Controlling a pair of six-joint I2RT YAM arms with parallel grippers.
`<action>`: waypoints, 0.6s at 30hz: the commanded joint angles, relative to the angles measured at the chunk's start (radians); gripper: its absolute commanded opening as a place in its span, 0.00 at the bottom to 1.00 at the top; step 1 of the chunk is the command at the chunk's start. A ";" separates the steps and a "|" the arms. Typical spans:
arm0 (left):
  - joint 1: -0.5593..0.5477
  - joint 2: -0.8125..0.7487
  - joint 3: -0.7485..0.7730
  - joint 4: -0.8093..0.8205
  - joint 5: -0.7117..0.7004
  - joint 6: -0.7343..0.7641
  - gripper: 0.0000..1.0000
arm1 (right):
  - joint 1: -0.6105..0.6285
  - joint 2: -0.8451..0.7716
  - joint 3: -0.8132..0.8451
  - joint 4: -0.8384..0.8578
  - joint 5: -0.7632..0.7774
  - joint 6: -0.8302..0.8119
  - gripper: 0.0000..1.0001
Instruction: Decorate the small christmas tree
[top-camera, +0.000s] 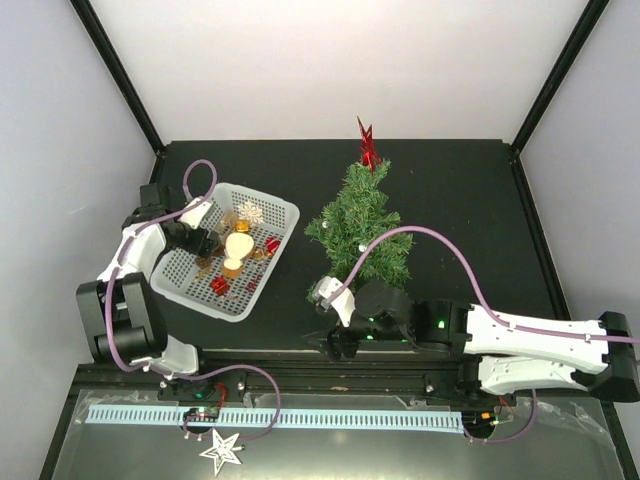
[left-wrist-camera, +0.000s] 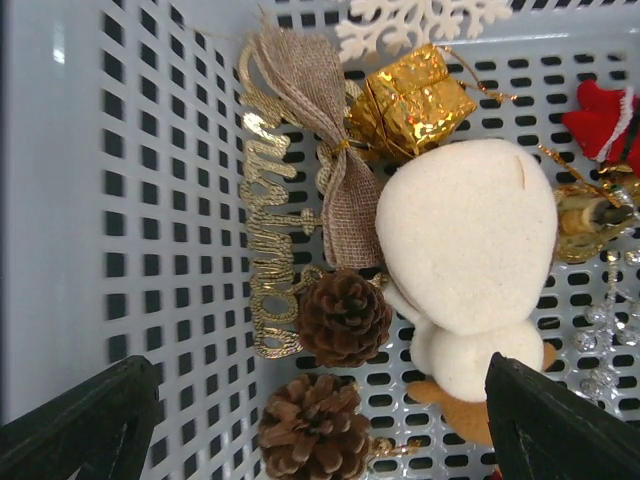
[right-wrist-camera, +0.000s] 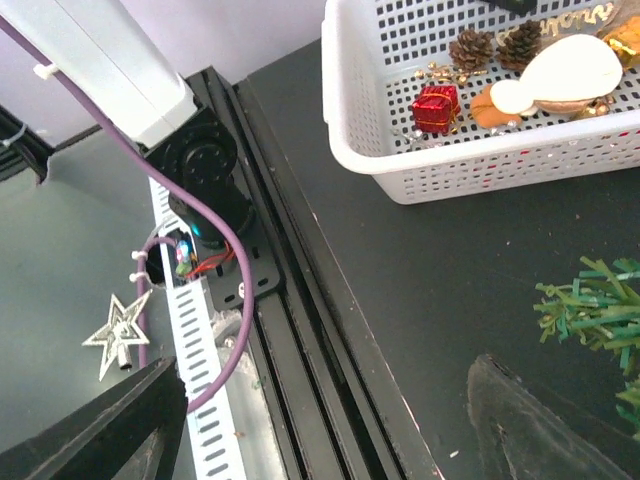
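The small christmas tree (top-camera: 358, 225) stands upright mid-table with a red star (top-camera: 368, 148) on its tip; a few of its branch tips (right-wrist-camera: 598, 312) show in the right wrist view. My left gripper (top-camera: 208, 240) reaches into the white basket (top-camera: 285, 212) and is open. A light-brown pine cone (left-wrist-camera: 315, 425) lies between its fingers (left-wrist-camera: 85, 430), and a darker cone (left-wrist-camera: 343, 317) lies just beyond. My right gripper (top-camera: 327, 318) is open and holds nothing. It hovers over the table's front edge, beside the tree's foot.
The basket (left-wrist-camera: 60, 200) also holds a white plush figure (left-wrist-camera: 470, 240), a burlap bow (left-wrist-camera: 335, 160), a gold glitter word (left-wrist-camera: 268, 240), a gold gift box (left-wrist-camera: 412, 95), a white snowflake (left-wrist-camera: 420, 20) and a red gift box (right-wrist-camera: 436, 107). A silver star (top-camera: 221, 450) lies below the table edge.
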 joint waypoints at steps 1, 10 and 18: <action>-0.011 0.064 0.014 0.052 -0.051 0.018 0.90 | 0.005 -0.009 0.033 0.093 0.047 -0.013 0.79; -0.020 0.142 -0.010 0.097 -0.041 0.009 0.88 | 0.004 -0.011 0.052 0.110 0.063 -0.032 0.81; -0.020 0.176 -0.053 0.209 -0.076 -0.022 0.76 | 0.004 -0.001 0.048 0.142 0.053 -0.016 0.81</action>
